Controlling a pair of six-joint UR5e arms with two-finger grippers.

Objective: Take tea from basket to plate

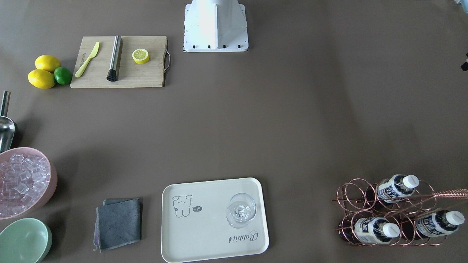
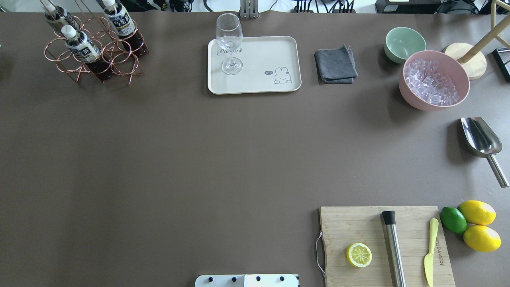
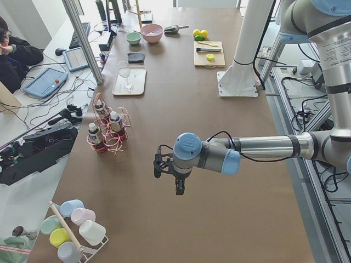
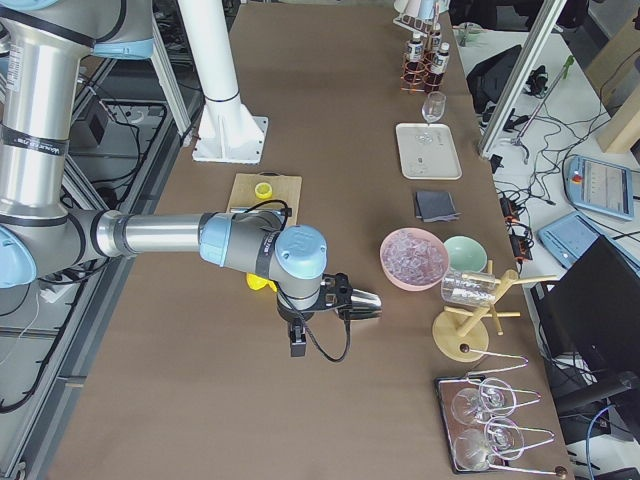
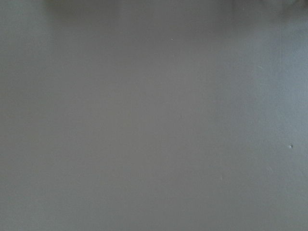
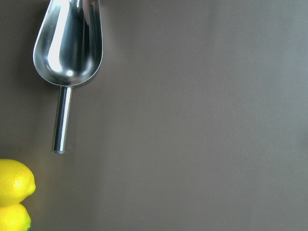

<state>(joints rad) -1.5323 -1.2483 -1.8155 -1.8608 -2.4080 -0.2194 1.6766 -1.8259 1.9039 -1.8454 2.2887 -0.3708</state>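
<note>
Along the table's [image 2: 199, 159] far edge, basket [image 2: 97, 59] holding tea [image 2: 81, 44] — plate [image 2: 263, 56] well apart

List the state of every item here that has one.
tea bottles: three, capped, upright in rings
basket: three rings filled, three empty
plate: holds only the wine glass
wine glass: upright, empty
pink bowl: full of ice
green bowl: empty
lemon half: cut face up
left gripper: open, empty
right gripper: open, empty
</note>
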